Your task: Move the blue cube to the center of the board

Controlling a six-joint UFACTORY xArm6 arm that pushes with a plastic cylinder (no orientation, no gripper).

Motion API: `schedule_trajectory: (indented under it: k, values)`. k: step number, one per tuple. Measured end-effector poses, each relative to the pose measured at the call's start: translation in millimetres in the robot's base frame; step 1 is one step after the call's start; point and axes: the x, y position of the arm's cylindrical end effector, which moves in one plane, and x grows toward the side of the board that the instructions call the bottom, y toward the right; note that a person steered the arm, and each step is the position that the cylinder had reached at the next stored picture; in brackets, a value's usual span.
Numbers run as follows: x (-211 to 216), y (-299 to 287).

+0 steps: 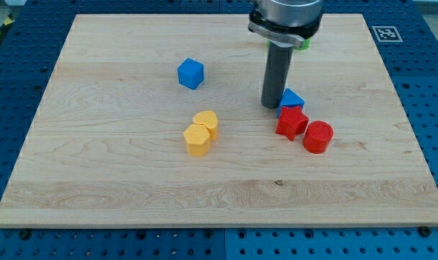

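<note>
You are looking at a wooden table [132, 180] lying on a blue pegboard [16, 65]. There is no pincer on this arm to report on, wide or narrow: it is ending in a straight dark rod [276, 76], hanging down from the grey arm housing [285, 16] at the view's top.

My tip [270, 107] is sitting on the table to the right of the middle, just beside a second blue block [291, 99], which looks wedge-shaped; whether the two are touching, you cannot tell from here. The rod is partly covering that block's left edge.

The blue cube [190, 73] is sitting in the upper middle part of the table, left of the rod and well apart from my tip, with nothing touching it.

Below the second blue block, a red block with a star-like outline [291, 122] is pressing against it, and a red cylinder [317, 136] is sitting just to the lower right of that, touching or nearly so.

Near the middle of the table, two yellow blocks are standing together: a yellow one [206, 122] above, with a rounded top, and a yellow hexagonal one [197, 140] in front of it.

A small sliver of green [305, 43] is showing beside the arm housing.

A black-and-white marker [387, 33] is sitting at the table's upper right corner.
</note>
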Motion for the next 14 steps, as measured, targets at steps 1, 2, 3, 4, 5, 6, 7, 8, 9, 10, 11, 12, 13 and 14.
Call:
schedule_trajectory:
  k: [1,2,3,4,5,6,7,8,9,10,11,12,13,14]
  values:
    - [0.0,44.1]
    - [0.0,72.4]
    - [0.0,68.3]
    - [0.9,38.3]
    - [5.3,-17.5]
    - [5.2,-91.7]
    - [-13.6,-185.8]
    - [-85.0,-224.7]
    - [-101.6,-224.7]
    - [-97.7,-215.1]
    - [-97.7,-181.3]
    - [-94.3,-154.7]
    - [-89.2,-148.9]
    - [-83.3,-154.2]
